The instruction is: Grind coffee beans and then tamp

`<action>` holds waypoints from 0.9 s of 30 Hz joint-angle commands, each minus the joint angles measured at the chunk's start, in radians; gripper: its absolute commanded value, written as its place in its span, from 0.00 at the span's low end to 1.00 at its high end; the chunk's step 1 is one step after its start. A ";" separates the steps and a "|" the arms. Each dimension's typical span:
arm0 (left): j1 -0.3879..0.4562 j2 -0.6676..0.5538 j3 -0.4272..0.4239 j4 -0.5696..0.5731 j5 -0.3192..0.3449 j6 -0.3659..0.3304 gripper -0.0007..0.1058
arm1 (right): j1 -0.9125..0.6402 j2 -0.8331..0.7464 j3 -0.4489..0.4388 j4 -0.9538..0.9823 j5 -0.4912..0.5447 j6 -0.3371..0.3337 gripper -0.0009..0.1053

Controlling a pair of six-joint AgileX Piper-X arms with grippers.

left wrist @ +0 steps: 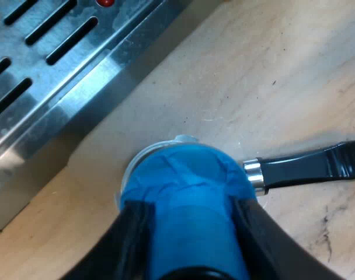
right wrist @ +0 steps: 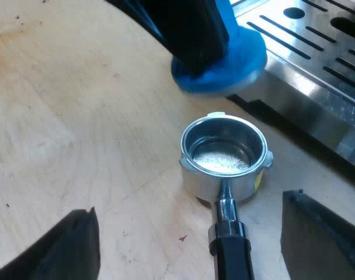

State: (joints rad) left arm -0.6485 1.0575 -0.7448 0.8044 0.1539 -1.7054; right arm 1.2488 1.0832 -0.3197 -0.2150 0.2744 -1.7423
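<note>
The metal holder (right wrist: 224,154) lies on the wooden table with its dark handle (right wrist: 231,254) running toward my right gripper. The floor of its basket looks pale and shiny. My left gripper (left wrist: 192,233) is shut on the blue tamper (left wrist: 186,175), whose round foot hangs above the basket rim (left wrist: 183,140) without touching it. From the right wrist, the tamper (right wrist: 224,58) floats between the basket and the machine's drip tray. My right gripper (right wrist: 195,242) is open, with its fingers wide apart on either side of the handle and clear of it.
The espresso machine's steel drip tray (left wrist: 61,76) with its long slots stands close beside the holder, and its edge (right wrist: 317,99) is just past the basket. Bare wooden table (right wrist: 78,116) spreads out on the holder's other side.
</note>
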 commanded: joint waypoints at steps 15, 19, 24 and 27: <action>0.160 -0.033 -0.009 0.050 -0.076 -0.008 0.01 | 0.002 -0.002 -0.003 -0.013 -0.011 -0.005 0.63; 0.198 -0.033 -0.009 0.050 -0.076 0.002 0.01 | 0.002 -0.002 -0.003 -0.013 -0.011 -0.005 0.63; 0.198 -0.026 -0.004 0.043 -0.078 0.005 0.01 | 0.002 -0.002 -0.003 -0.013 -0.011 -0.005 0.63; 0.202 -0.011 0.018 0.022 -0.099 0.000 0.01 | 0.002 -0.002 -0.003 -0.029 -0.011 -0.005 0.63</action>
State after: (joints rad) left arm -0.4490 1.0390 -0.7353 0.8366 0.0723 -1.7064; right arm 1.2488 1.0832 -0.3197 -0.2204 0.2744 -1.7423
